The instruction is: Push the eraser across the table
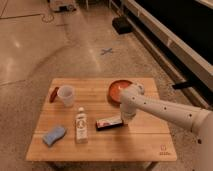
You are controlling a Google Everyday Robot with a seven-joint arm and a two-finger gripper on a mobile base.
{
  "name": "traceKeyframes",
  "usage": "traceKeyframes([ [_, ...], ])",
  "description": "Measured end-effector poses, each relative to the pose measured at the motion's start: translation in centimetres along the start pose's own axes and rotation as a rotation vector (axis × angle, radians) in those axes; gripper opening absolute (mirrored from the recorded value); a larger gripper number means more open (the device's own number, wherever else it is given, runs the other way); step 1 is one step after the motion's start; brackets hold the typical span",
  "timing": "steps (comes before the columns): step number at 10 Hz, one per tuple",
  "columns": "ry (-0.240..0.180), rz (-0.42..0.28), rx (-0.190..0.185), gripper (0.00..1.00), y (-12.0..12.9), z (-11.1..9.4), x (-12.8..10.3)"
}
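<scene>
The eraser (109, 123) is a small flat block with a black base and a white and orange-red top. It lies near the middle of the light wooden table (135, 145), just right of a small bottle (81, 127). My gripper (125, 119) comes in from the right on a white arm and sits at the eraser's right end, touching or nearly touching it.
An orange-red bowl (118, 89) stands at the back right, partly behind my arm. A white cup (66, 95) and a small red object (53, 93) are at the back left. A light blue sponge-like pad (53, 135) lies front left. A logo mark (162, 149) is in the front right corner.
</scene>
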Motion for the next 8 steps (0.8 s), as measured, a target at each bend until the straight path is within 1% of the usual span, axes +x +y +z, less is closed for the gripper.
traceKeyframes([
  [1, -0.008, -0.016, -0.001, 0.01, -0.4, 0.1, -0.7],
  [4, -0.010, -0.014, 0.001, 0.01, -0.3, 0.0, -0.7],
  [6, -0.019, -0.033, -0.002, 0.01, -0.4, 0.1, -1.2],
  [7, -0.037, -0.066, -0.001, 0.01, -0.8, 0.1, -2.2],
  [8, -0.059, -0.106, 0.003, 0.01, -1.5, 0.2, -4.0],
])
